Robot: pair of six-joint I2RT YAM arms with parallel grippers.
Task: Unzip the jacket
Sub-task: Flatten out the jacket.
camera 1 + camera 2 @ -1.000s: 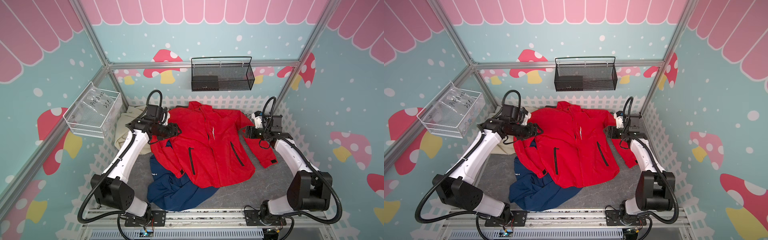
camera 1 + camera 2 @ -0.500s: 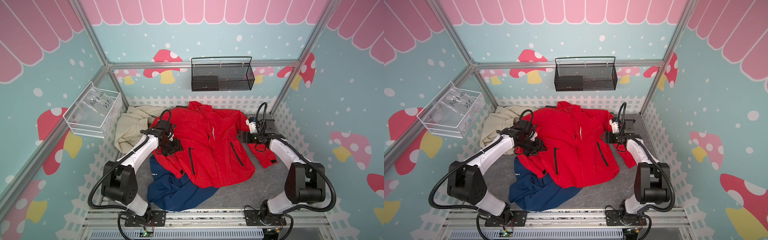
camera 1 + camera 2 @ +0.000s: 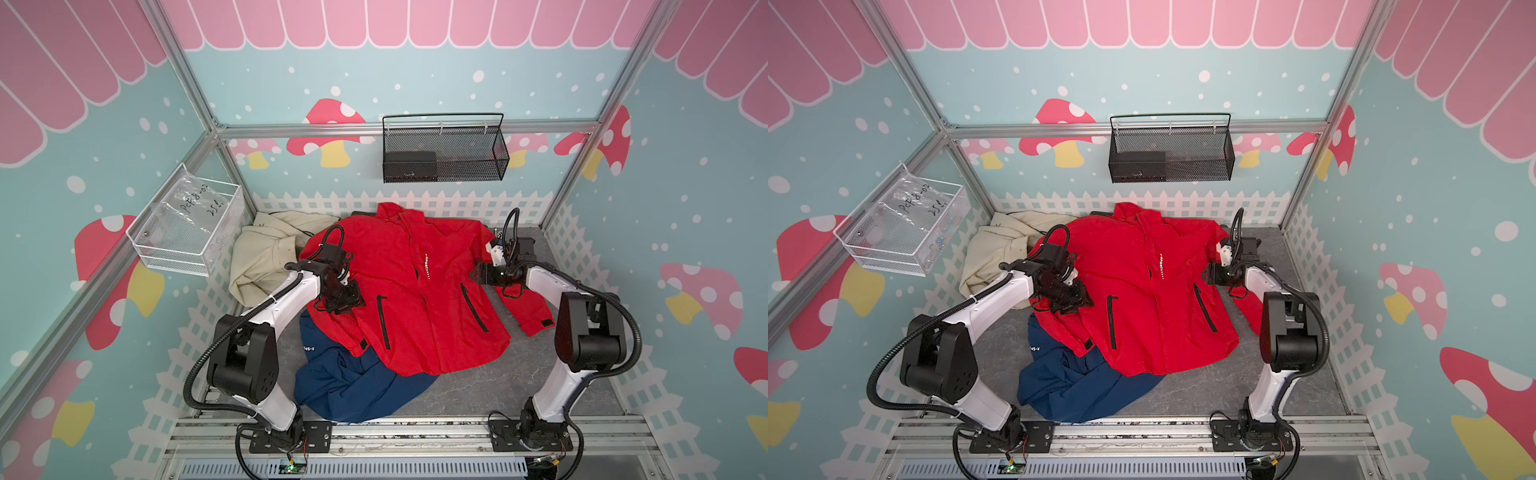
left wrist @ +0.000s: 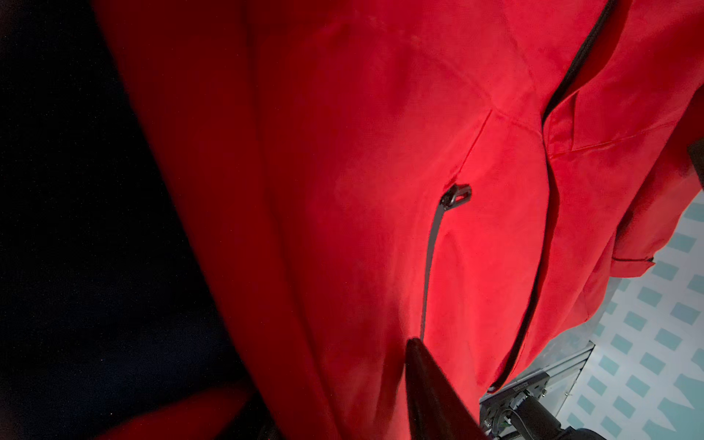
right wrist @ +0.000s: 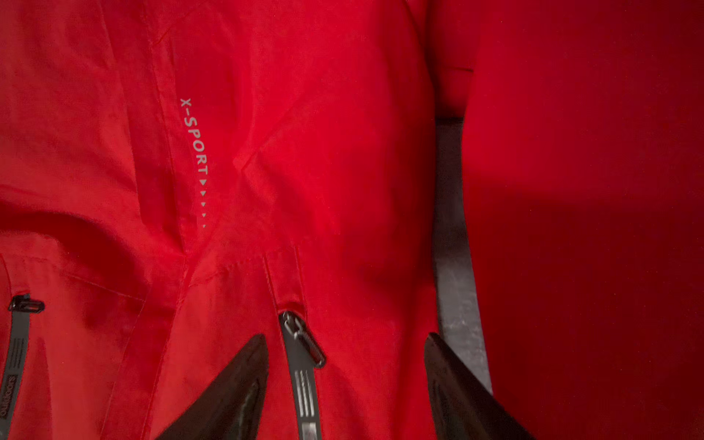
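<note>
Red jacket [image 3: 449,332], thin matte shell with black taped pocket zips, is laid flat on the grey tabletop [image 3: 498,386] beneath both claws, front flap closed. Right claw [image 5: 346,337] is held open and empty, dark tapered fingers [image 5: 236,381] straddling a pocket zip pull [image 5: 303,339]; the left claw [image 3: 353,301] is at least partly open, though whether it is closing cannot be told. Approach is judged in hand: the jacket's sides must next be pinched, one by each claw.
</note>
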